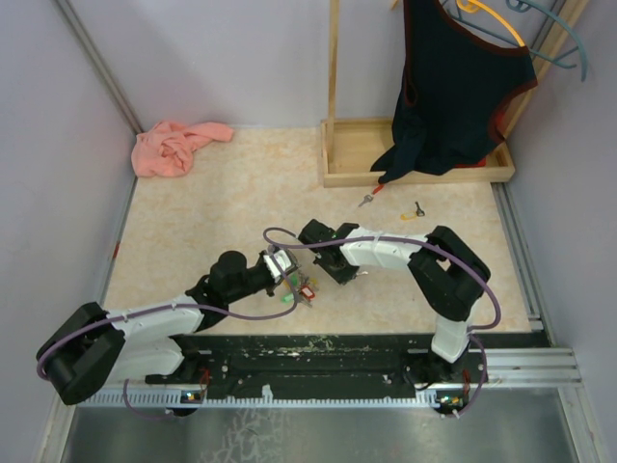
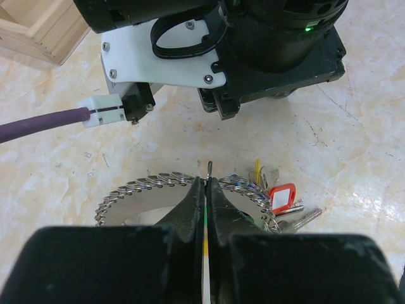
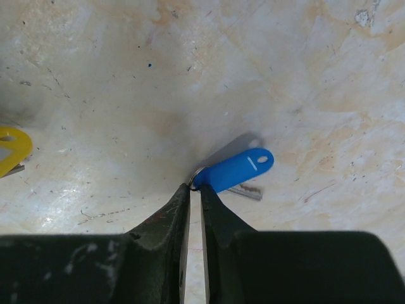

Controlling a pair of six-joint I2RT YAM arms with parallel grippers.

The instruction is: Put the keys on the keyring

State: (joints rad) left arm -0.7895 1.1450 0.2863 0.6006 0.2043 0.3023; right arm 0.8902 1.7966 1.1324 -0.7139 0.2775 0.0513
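My left gripper [image 2: 208, 180] is shut on the keyring [image 2: 209, 167], whose thin metal loop pokes up between the fingertips. Its silvery chain [image 2: 145, 183] curls on the table around the fingers, with a red tag [image 2: 283, 196] and small keys at the right. My right gripper [image 3: 195, 187] pinches the small ring of the blue-capped key [image 3: 235, 169], which hangs slightly above the table and casts a shadow. In the top view both grippers meet at mid-table beside the keyring bunch [image 1: 305, 290]. A red-capped key [image 1: 370, 197] and a yellow-capped key [image 1: 415, 212] lie farther back.
A pink cloth [image 1: 178, 145] lies at the back left. A wooden tray [image 1: 352, 145] stands at the back right under a dark garment [image 1: 463, 87] on a hanger. A yellow tag [image 3: 11, 149] shows at the left edge of the right wrist view.
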